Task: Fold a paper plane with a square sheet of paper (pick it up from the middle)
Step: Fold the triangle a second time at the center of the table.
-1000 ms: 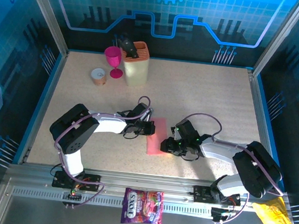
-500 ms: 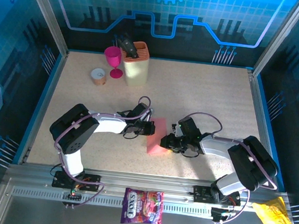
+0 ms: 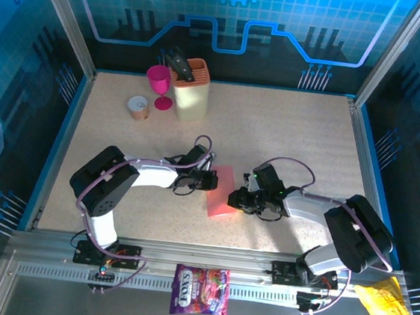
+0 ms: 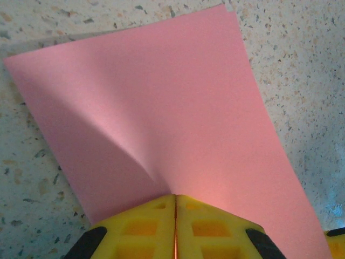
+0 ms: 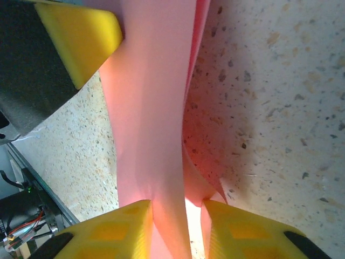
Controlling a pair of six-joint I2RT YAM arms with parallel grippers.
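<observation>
The square sheet of paper (image 3: 222, 192) is pink-red and lies mid-table between both grippers, bowed up off the surface. My left gripper (image 3: 209, 181) is shut on its left edge; in the left wrist view the yellow fingertips (image 4: 205, 216) meet on the sheet (image 4: 161, 108), which creases away from them. My right gripper (image 3: 234, 199) is at the sheet's right edge. In the right wrist view its jaws stand a little apart with a raised fold of the paper (image 5: 153, 108) running between them (image 5: 178, 208). The left gripper's yellow finger (image 5: 81, 38) shows at top left. No paper plane shape is formed.
A beige knife block (image 3: 191, 89), a pink goblet (image 3: 158, 84) and a small round cup (image 3: 139, 106) stand at the back left. A purple candy bag (image 3: 200, 290) and a yellow wrapper (image 3: 381, 303) lie on the front rail, off the table.
My right gripper is still at the sheet's right edge and its jaws have narrowed around the fold. The left gripper has kept its hold and place.
</observation>
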